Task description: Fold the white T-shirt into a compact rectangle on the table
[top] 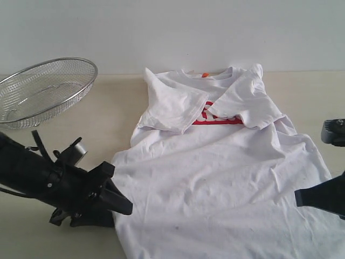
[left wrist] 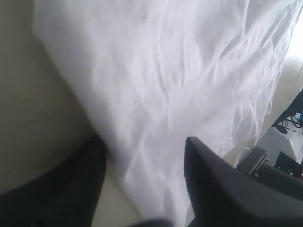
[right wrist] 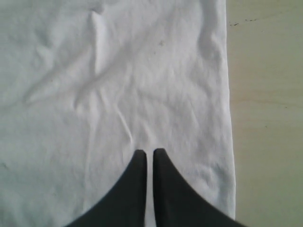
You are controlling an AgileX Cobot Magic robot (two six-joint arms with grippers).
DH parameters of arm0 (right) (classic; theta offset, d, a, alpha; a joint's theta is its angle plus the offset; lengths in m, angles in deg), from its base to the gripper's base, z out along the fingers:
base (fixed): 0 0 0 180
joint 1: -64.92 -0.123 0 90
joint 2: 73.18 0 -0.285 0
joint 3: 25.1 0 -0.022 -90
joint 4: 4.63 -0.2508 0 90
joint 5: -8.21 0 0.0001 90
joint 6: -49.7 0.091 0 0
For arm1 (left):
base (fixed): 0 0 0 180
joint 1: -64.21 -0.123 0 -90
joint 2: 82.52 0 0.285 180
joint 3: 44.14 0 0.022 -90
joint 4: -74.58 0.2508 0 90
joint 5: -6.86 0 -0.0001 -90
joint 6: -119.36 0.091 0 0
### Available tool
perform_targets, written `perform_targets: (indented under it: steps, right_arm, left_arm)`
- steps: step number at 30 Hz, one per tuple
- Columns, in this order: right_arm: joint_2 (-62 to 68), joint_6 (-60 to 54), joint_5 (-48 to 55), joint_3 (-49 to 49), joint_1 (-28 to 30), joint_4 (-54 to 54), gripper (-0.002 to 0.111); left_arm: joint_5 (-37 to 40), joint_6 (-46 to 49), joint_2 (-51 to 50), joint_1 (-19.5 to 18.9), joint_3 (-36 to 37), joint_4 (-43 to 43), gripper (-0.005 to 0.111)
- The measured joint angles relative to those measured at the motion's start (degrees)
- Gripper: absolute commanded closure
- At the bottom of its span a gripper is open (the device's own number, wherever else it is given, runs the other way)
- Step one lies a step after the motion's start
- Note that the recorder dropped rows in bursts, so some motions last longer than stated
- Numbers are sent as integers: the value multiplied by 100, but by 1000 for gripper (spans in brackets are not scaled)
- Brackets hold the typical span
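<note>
So, shirt: white T-shirt (top: 215, 178) is lying flat on the table (top: 118, 108), 2 sleeves folded over the red lettering, probably prepping the body fold.
Left pincer (left wrist: 142, 142): half open and closing, jaws straddling the shirt's side edge.
Right pincer (right wrist: 149, 153): hovering clenched over the opposite edge, gripping nothing visible.
Fabric: soft cotton, wrinkling everywhere.
Basket (top: 43, 89): shiny wire mesh, sitting apart.

Light is bright and even; shadows are soft and weak, e.g. in the shirt (top: 215, 183) folds. Left wrist view is blurred, esp. near the lens, and the white cloth is almost washed out. Right wrist view is sharp. Exterior pic is slightly grainy.
</note>
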Motion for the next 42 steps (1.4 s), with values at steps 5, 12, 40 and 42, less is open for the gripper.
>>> perform_targets:
  steps: [5,12,40,42]
  right_arm:
    - [0,0,0,0,0,-11,109]
    - [0,0,0,0,0,-11,109]
    - [0,-51,-11,0,0,-11,109]
    - [0,-63,-11,0,0,-11,109]
  left_arm:
    - [-303,-1,-80,248,-360,17,94]
    - [81,113,-128,257,-738,28,102]
    - [-844,-296,-2711,397,-7483,-400,102]
    - [-844,-296,-2879,397,-7750,-400,102]
